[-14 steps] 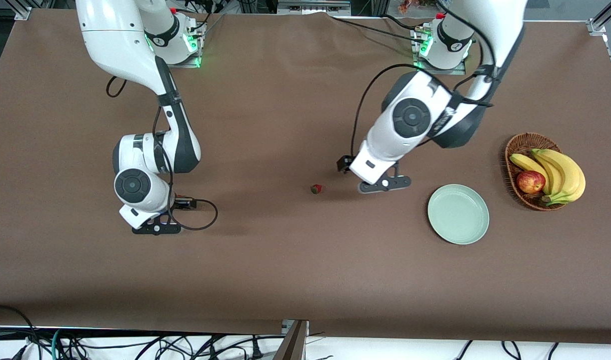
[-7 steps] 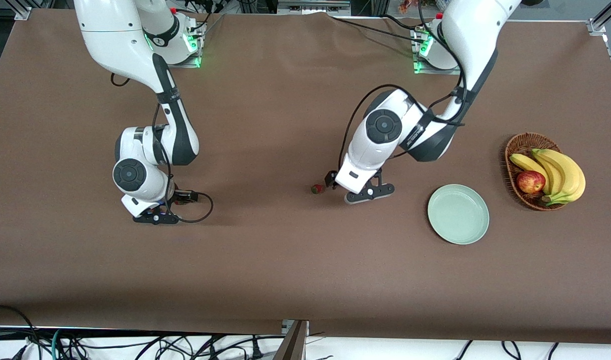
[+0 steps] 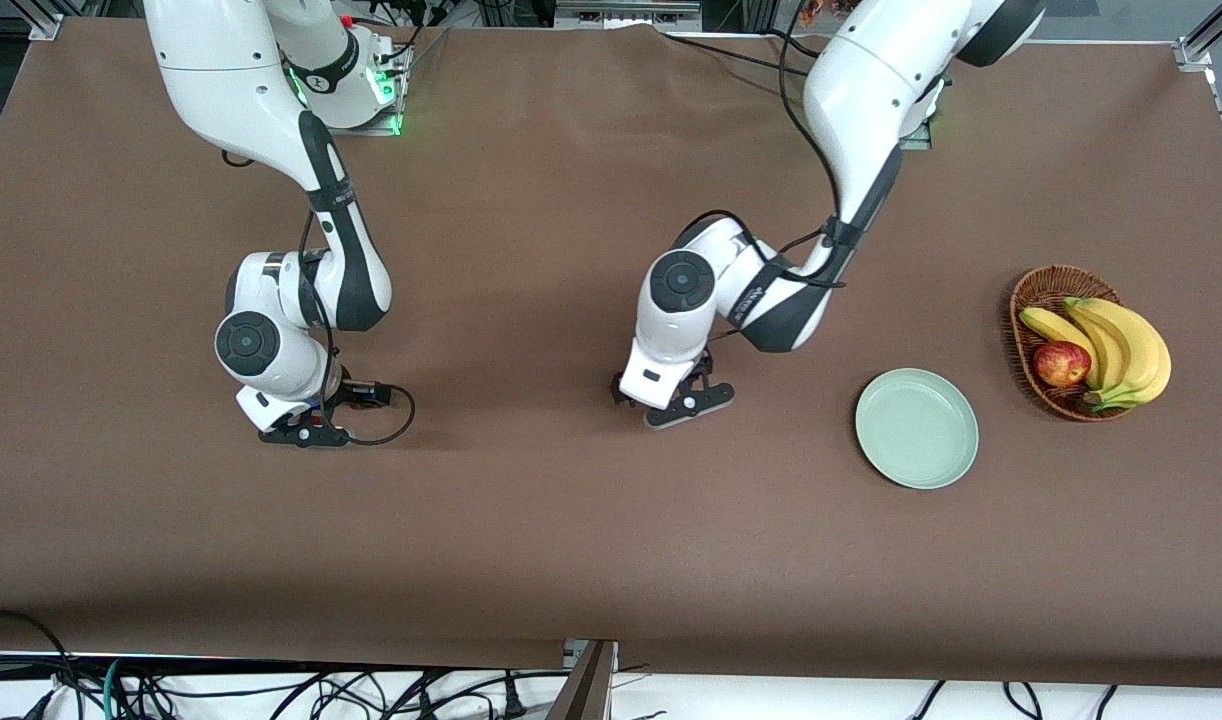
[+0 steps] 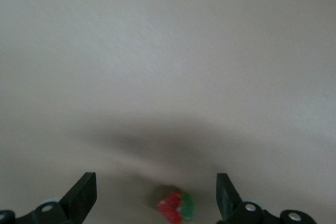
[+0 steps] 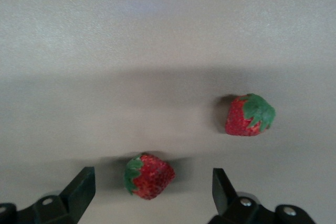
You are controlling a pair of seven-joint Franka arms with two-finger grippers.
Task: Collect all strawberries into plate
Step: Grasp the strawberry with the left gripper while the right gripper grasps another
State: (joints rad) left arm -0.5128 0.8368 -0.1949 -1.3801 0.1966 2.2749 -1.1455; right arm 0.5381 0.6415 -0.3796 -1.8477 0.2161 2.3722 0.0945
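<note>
Strawberries (image 5: 148, 176) (image 4: 176, 208) lie on the table between both grippers' open jaws.

From the front, all three small red strawberries with green leafy caps are hidden beneath the white arms. In the left wrist view one blurred strawberry (image 4: 176, 207) is cut by the frame's six-o'clock edge, as are the left end effector's black fingers (image 4: 84, 195).

no legible text — no labels, brands, numbers
</note>
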